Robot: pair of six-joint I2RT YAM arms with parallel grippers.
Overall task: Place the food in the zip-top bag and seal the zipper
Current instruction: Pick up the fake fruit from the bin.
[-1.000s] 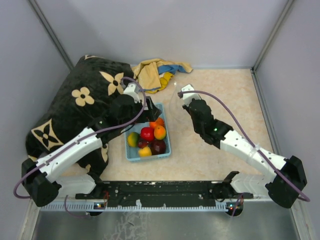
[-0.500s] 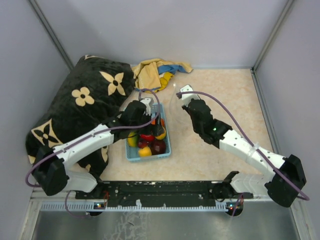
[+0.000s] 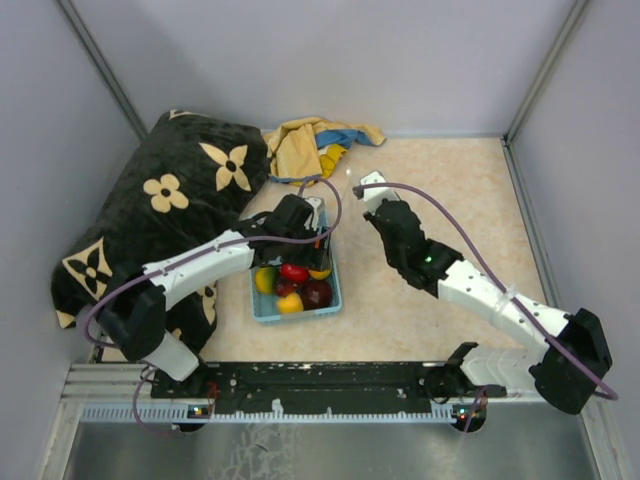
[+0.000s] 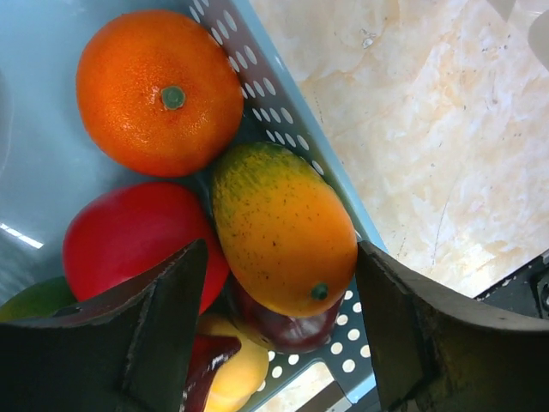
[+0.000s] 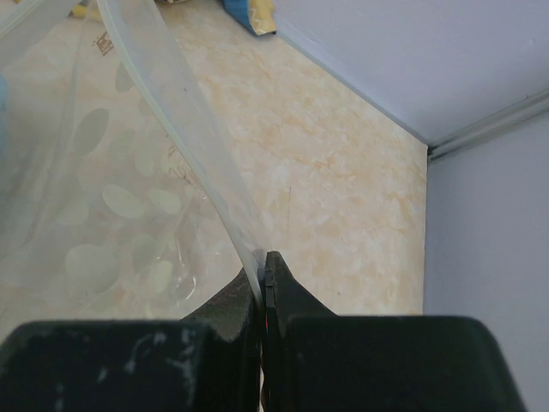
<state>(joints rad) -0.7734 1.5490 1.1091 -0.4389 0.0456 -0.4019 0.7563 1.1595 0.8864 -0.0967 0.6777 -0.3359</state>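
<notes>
The food lies in a light-blue basket (image 3: 262, 314): a red fruit (image 3: 293, 271), a maroon one (image 3: 318, 293), a yellow one (image 3: 290, 304) and a yellow-green one (image 3: 265, 278). My left gripper (image 3: 318, 248) is open, low in the basket. In the left wrist view its jaws (image 4: 281, 283) straddle an orange-yellow mango (image 4: 283, 227) with gaps on both sides. An orange (image 4: 159, 90) and the red fruit (image 4: 129, 240) lie beside it. My right gripper (image 3: 366, 190) is shut on the zipper (image 5: 171, 94) of the clear zip-top bag (image 5: 129, 197), right of the basket.
A big black cushion with beige flowers (image 3: 170, 200) fills the left side. A yellow and blue cloth (image 3: 315, 140) lies at the back. Grey walls close the table on three sides. The basket's perforated wall (image 4: 283, 112) runs close beside the mango.
My left arm has swung right and gone down into the basket, its open jaws now around the mango. My right gripper has stayed in place, holding the bag.
</notes>
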